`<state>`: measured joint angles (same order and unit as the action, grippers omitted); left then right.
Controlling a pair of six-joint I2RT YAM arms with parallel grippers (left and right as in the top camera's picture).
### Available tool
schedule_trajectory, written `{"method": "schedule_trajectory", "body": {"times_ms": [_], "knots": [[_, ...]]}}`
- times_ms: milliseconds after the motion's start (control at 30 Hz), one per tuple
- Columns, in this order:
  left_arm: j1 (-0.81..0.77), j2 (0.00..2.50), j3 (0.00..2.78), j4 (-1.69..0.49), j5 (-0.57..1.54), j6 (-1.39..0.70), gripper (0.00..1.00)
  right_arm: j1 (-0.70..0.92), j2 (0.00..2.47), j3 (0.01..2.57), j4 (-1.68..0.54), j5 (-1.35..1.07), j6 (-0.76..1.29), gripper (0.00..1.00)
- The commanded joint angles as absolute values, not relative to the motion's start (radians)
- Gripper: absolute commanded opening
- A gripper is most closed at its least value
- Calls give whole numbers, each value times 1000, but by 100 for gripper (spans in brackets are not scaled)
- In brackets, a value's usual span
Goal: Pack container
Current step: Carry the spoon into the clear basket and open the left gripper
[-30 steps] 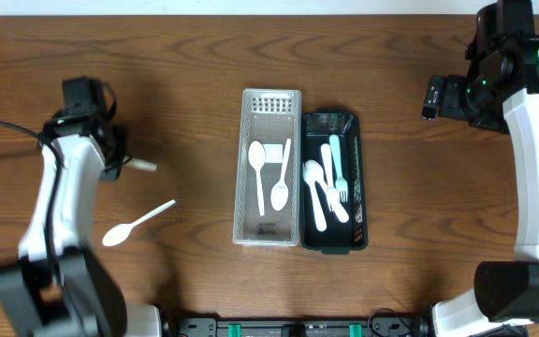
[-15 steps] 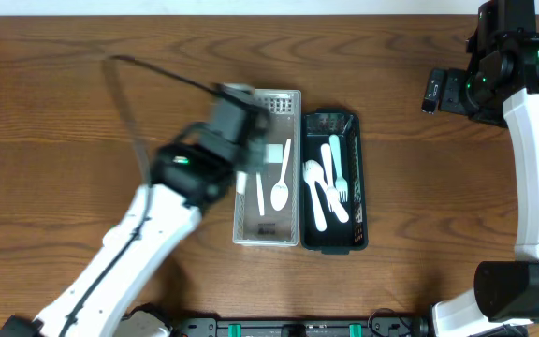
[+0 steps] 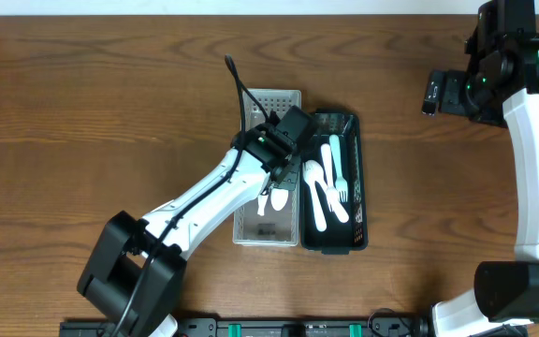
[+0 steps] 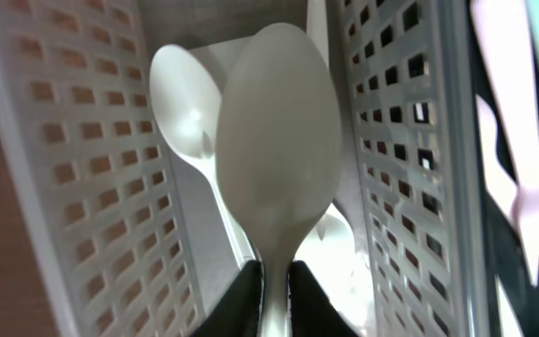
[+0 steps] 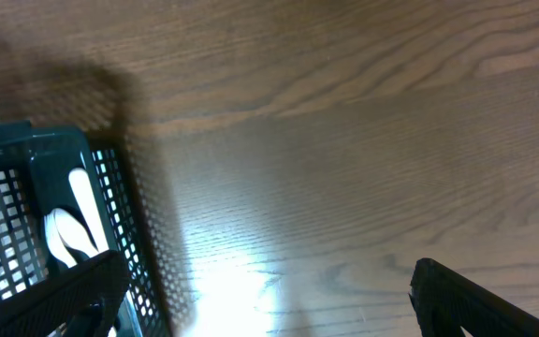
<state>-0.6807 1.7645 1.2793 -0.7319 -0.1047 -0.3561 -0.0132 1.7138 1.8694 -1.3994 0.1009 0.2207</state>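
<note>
My left gripper (image 3: 271, 173) hangs over the white perforated basket (image 3: 251, 103) and is opening on a white plastic spoon (image 4: 277, 159), letting go of the handle just above the basket's floor. Other white spoons (image 4: 187, 103) lie in that basket beneath it. The black basket (image 3: 344, 120) to its right holds white and pale teal forks and spoons (image 3: 330, 183); a fork (image 4: 522, 178) shows in the left wrist view. My right gripper (image 5: 260, 300) is open and empty above bare table at the far right, beside the black basket (image 5: 26, 187).
The two baskets stand side by side at the table's middle. Brown wooden table (image 3: 110, 112) spreads to the left and right. The right arm (image 3: 531, 140) stands along the right edge.
My left arm picked the spoon off the table at the left and swung right; it is now letting go of it inside the white basket. The right arm has not moved.
</note>
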Motion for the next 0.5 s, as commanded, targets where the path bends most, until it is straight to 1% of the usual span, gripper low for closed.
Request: {"method": "schedule_trajectory", "body": {"times_ms": [0, 33, 67, 100, 133, 333, 367, 467], "knots": [[-677, 1754, 1282, -723, -115, -324, 35, -19, 1708, 1867, -1402, 98, 200, 99], [-677, 1750, 1283, -724, -118, -298, 41, -19, 1708, 1867, -1402, 98, 200, 99], [-677, 1747, 1287, -728, -123, -274, 50, -20, 1708, 1867, -1402, 98, 200, 99], [-677, 1742, 1296, -739, -124, -253, 57, -19, 1708, 1867, -1402, 98, 200, 99], [-677, 1734, 1312, -755, -129, -236, 59, -19, 1708, 1867, -1402, 98, 199, 99], [-663, 1616, 1479, -857, -353, -237, 61, -20, 1708, 1867, -1402, 101, 184, 99], [-648, 1583, 1501, -858, -379, -246, 64, -19, 1708, 1867, -1402, 101, 185, 99], [-568, 1489, 1530, -855, -402, -337, 64, -19, 1708, 1867, -1402, 101, 185, 99]]}}
